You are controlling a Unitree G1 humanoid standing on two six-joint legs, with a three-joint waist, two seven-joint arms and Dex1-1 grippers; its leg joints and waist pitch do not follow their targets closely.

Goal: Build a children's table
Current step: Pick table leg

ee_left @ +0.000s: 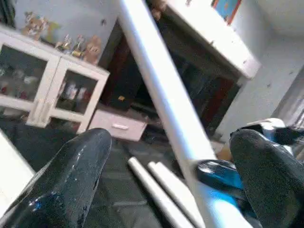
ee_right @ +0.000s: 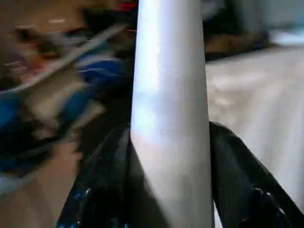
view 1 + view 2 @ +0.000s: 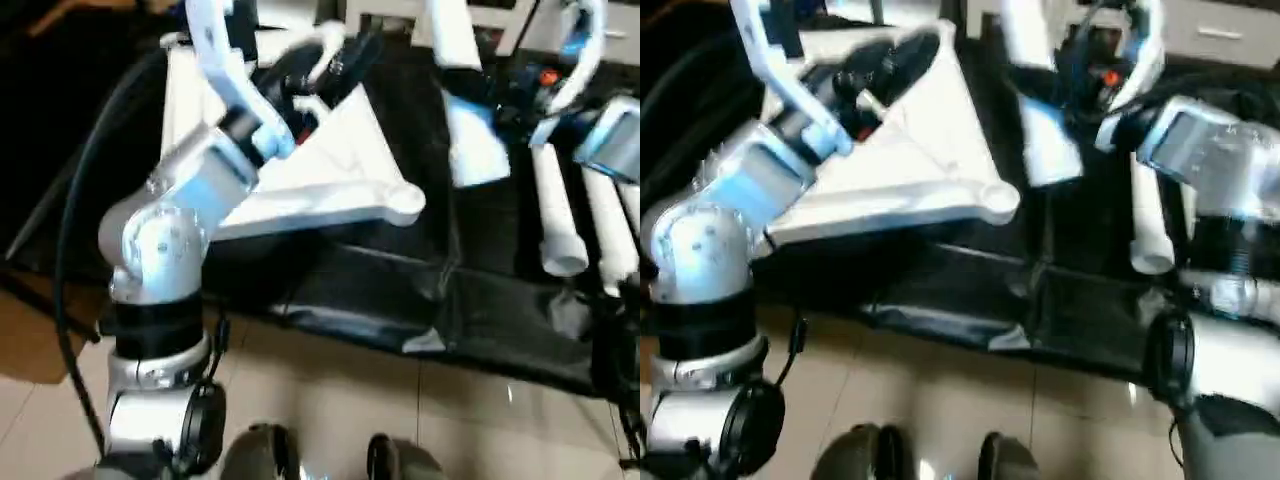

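The children's table top lies white on a black mat, one round corner socket pointing toward me. My left gripper hovers over the top's far part; in the left wrist view it is open, its black fingers wide apart, with a white leg slanting past between them untouched. My right gripper is shut on that tapered white leg, which is held up to the right of the top. Three more legs lie on the mat to the right.
The black mat ends at a tiled floor near my feet. A black cable loops past my left arm. A white glass-door cabinet and dark shelving stand in the background.
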